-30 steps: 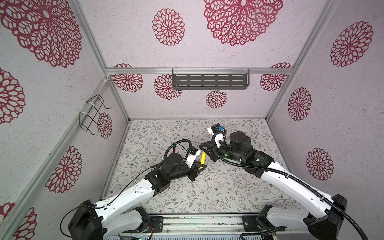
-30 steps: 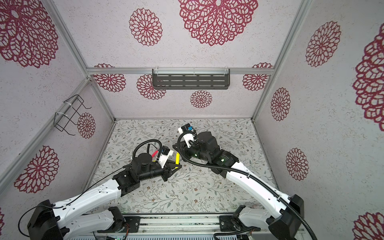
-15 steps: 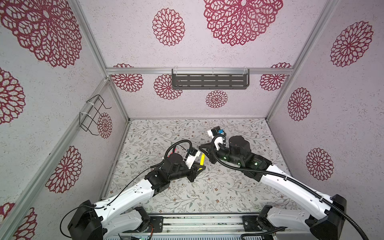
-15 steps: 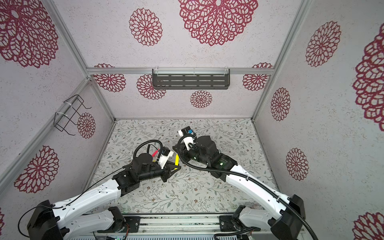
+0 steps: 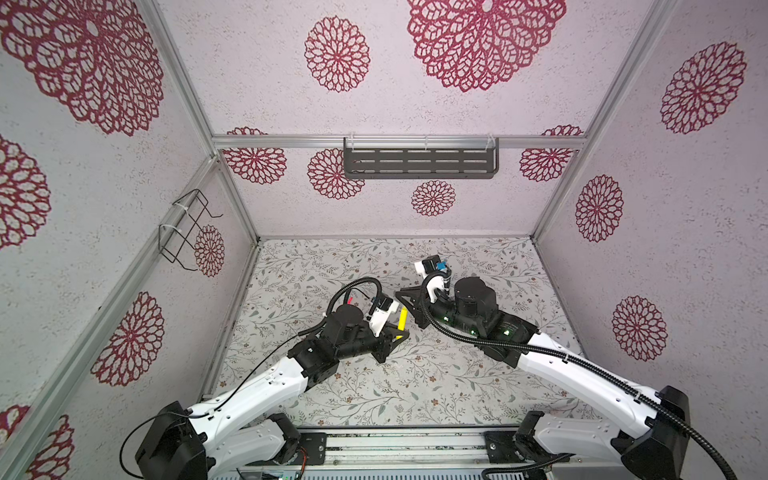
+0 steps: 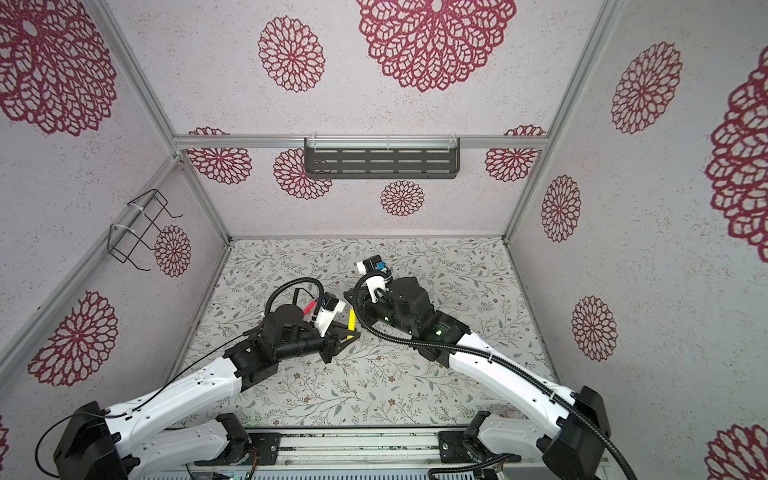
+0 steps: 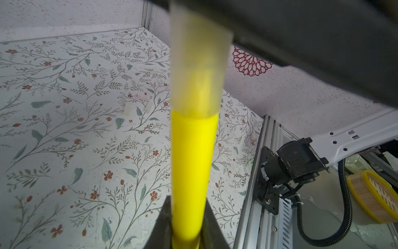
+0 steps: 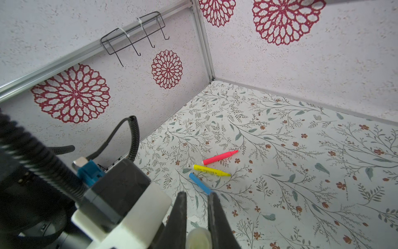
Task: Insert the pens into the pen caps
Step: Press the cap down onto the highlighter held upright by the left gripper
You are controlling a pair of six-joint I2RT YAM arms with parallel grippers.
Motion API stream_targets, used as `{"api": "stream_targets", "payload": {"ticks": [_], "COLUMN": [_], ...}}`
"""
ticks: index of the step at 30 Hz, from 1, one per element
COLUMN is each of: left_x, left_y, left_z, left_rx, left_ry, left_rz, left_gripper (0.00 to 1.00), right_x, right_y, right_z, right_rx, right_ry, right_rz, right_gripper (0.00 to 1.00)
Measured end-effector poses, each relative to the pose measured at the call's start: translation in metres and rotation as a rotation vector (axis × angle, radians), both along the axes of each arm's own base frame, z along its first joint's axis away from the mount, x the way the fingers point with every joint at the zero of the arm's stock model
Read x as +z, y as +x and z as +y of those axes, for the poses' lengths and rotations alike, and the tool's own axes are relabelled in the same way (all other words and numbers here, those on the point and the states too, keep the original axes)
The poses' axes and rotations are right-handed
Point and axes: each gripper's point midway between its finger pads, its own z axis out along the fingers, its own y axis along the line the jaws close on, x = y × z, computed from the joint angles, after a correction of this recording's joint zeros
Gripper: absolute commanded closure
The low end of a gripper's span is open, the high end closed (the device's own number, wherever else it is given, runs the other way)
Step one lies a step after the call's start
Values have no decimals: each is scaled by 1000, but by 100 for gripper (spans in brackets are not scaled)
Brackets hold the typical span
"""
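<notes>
My left gripper (image 7: 187,198) is shut on a yellow pen (image 7: 191,163), which stands up between its jaws. The pen's tip sits inside a translucent pen cap (image 7: 198,71), and my right gripper (image 8: 197,194) is shut on that cap (image 8: 198,238). In both top views the two grippers meet mid-mat at this pen (image 5: 402,320) (image 6: 352,319). A red-pink pen (image 8: 219,157), a second yellow pen (image 8: 211,170) and a blue pen (image 8: 199,183) lie close together on the mat. Two loose caps (image 7: 128,110) (image 7: 148,106) lie faint on the mat.
A wire rack (image 5: 187,228) hangs on the left wall and a dark slotted shelf (image 5: 419,163) on the back wall. The metal rail (image 5: 399,446) with both arm bases runs along the mat's front edge. The floral mat (image 5: 478,386) is bare at front right.
My right gripper has moved slightly left and down toward the left gripper, bringing the cap onto the yellow pen's tip. The left arm and its pen have hardly moved.
</notes>
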Motion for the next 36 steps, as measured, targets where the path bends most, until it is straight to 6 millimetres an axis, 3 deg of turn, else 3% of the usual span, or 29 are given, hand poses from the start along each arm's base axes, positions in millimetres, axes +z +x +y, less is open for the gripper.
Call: {"api": "stream_targets", "payload": {"ticks": [36], "left_x": [-4], "left_y": [-12], "left_z": [22], "left_rx": [-2], "left_ry": [46], "left_rz": [43], "left_gripper": [100], "right_x": [-9], "right_y": [-14], "right_z": [19], "right_rx": [-63], "right_ry": [29], "right_rz": [3], "right_gripper": [100]}}
